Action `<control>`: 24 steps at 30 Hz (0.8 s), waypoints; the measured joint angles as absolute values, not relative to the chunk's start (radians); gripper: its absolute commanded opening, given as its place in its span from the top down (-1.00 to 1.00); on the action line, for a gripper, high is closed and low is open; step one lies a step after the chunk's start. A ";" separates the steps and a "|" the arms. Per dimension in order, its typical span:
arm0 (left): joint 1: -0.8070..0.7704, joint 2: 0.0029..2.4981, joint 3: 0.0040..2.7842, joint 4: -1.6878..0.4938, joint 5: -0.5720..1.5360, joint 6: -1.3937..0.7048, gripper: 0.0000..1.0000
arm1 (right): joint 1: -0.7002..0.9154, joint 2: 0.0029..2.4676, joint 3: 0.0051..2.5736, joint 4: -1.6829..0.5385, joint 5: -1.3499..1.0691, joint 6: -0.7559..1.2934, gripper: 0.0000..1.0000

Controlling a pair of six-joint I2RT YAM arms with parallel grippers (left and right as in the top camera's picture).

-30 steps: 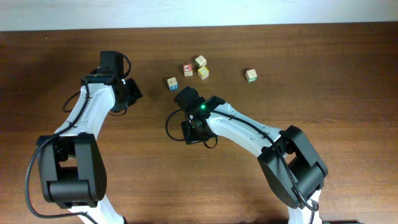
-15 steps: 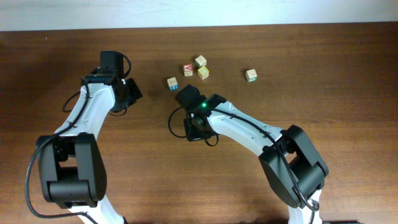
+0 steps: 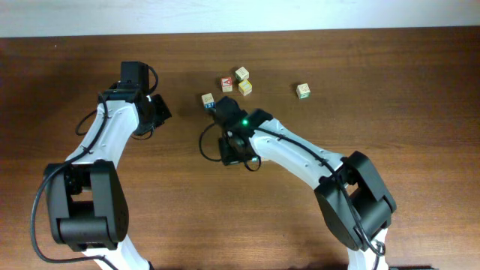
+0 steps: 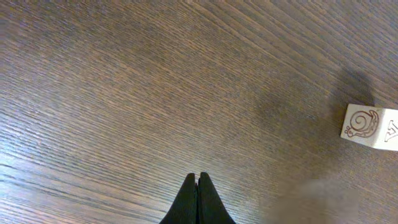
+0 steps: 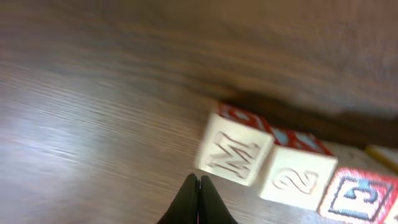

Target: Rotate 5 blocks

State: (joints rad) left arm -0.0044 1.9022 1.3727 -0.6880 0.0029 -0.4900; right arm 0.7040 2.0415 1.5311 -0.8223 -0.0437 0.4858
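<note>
1. While the left hand (image 4: 198,185) and right hand (image 5: 199,186) are both pinched shut and empty, the right hangs near the "M" block (image 5: 235,151).
2. More than five blocks (image 3: 226,83) sit on the table (image 3: 390,67); how many are already rotated cannot be told.

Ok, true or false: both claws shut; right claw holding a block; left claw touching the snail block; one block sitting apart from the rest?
Both claws are shut: true. The left claw and right claw show fingers pressed together.
The right claw holds a block: false. It grips nothing; the M block lies just ahead.
The left claw touches the snail block: false. The snail block lies apart, off to one side.
One block sits apart from the rest: true. The lone block lies by itself.
</note>
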 measured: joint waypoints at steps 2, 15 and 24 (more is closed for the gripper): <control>0.001 1.902 1.373 -0.688 -0.011 -0.490 1.00 | 0.707 2.041 1.568 -0.822 -0.051 0.471 0.92; 0.073 1.902 1.373 -0.688 -0.035 -0.490 1.00 | 0.710 2.092 1.595 -0.747 0.011 0.459 0.92; 0.073 1.902 1.373 -0.689 -0.035 -0.490 1.00 | 0.689 2.105 1.595 -0.732 0.082 0.434 0.93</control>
State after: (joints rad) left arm 0.0734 1.9022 1.3727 -0.6888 -0.0353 -0.4900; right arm 0.6891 2.1052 1.5951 -0.7319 0.0822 0.4343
